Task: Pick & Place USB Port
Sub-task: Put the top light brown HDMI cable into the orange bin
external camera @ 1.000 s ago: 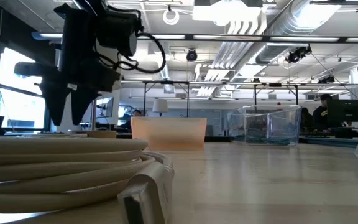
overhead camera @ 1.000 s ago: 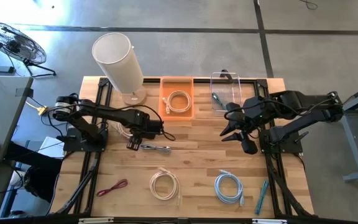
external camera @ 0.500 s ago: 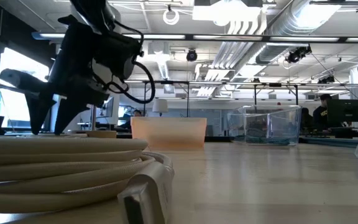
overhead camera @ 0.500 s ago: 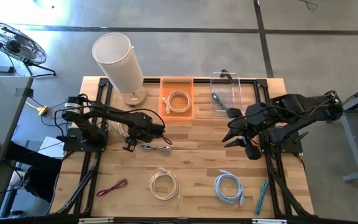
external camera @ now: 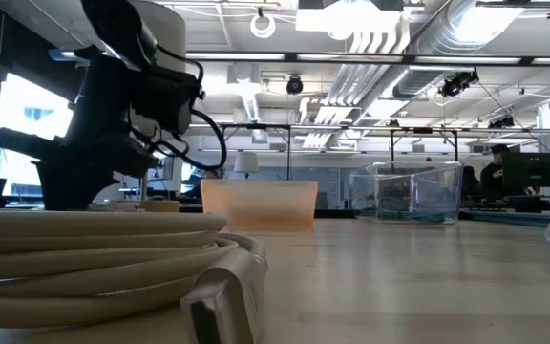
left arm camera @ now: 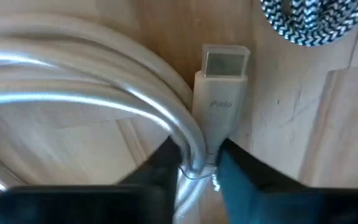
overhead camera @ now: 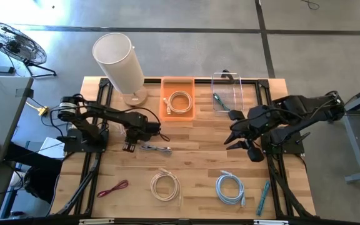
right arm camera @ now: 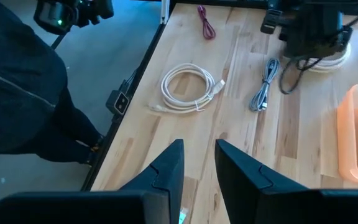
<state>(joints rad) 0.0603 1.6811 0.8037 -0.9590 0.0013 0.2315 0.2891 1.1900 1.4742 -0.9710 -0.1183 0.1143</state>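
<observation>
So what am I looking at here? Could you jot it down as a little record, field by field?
Setting: wooden table, two dark robot arms
Left gripper: low over a white cable coil, fingers closing around the cable just behind its USB plug
Right gripper: hovering above the table's right side, holding nothing
Orange bin: at the back, one white coiled cable inside
Clear bin: beside the orange one
Loose on table: grey braided cable, white coil, light blue coil, red cable
</observation>
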